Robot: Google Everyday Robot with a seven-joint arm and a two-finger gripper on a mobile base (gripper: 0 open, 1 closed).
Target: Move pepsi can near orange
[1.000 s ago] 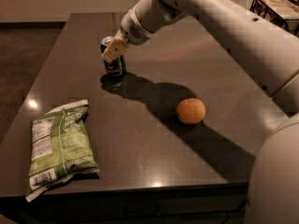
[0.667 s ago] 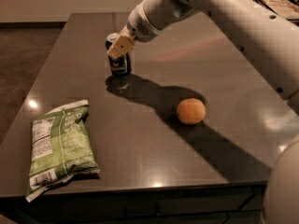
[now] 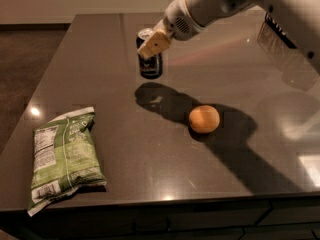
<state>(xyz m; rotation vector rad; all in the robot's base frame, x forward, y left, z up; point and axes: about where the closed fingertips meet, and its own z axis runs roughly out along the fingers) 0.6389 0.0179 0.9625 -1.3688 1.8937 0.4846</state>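
The pepsi can (image 3: 151, 66), dark blue and black with a silver top, is upright at the back middle of the dark table (image 3: 100, 59). My gripper (image 3: 148, 47) comes in from the upper right and is shut on the can's upper part; one tan finger (image 3: 154, 43) crosses its front. The can seems to hang a little above the table, with its shadow apart below it. The orange (image 3: 204, 119) lies on the table in front of and to the right of the can, about one can height away.
A green chip bag (image 3: 65, 156) lies flat at the front left of the table, near the front edge. My white arm (image 3: 240, 4) spans the upper right. A dark crate (image 3: 280, 26) shows at the far right.
My gripper has carried the pepsi can to the right, toward the orange, and slightly up. The orange and the chip bag have not moved.
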